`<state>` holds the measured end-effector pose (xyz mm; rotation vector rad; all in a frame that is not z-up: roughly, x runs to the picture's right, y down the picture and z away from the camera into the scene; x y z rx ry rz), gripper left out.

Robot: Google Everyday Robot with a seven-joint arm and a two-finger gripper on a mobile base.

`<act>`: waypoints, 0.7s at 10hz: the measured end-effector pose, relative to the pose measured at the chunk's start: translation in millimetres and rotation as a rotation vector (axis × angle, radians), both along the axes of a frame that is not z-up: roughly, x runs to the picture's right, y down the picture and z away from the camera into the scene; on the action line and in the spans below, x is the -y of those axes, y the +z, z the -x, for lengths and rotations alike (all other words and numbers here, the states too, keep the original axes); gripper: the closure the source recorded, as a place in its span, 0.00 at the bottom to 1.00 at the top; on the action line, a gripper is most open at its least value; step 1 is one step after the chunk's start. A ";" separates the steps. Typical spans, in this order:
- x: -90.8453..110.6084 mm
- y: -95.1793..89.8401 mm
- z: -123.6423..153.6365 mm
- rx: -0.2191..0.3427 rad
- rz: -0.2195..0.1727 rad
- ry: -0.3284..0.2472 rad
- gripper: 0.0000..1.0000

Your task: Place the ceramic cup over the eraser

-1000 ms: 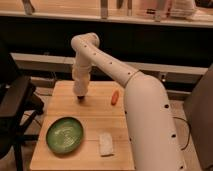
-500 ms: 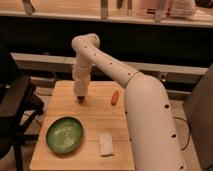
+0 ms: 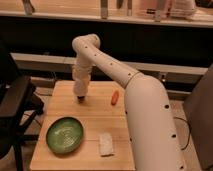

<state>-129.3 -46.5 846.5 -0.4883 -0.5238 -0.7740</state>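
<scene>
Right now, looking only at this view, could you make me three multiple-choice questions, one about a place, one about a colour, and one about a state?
1. Where does the gripper hang?
A. Over the back left part of the wooden table
B. Over the green plate
C. Beside the table, over the floor

2. Which colour is the plate?
A. Blue
B. Green
C. Red

3. How does the whitish pad lie?
A. Standing upright
B. On the plate
C. Flat on the table, apart from the plate

Answers:
1 A, the arm ends above the far left area.
2 B, the plate is plainly green.
3 C, bare wood separates them.
</scene>
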 end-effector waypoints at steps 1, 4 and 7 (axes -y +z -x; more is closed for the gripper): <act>0.0 0.2 -0.2 0.000 -0.001 0.001 0.34; -0.5 1.3 -0.5 0.001 -0.001 0.002 0.40; -1.0 1.4 -2.4 0.001 -0.001 0.005 0.42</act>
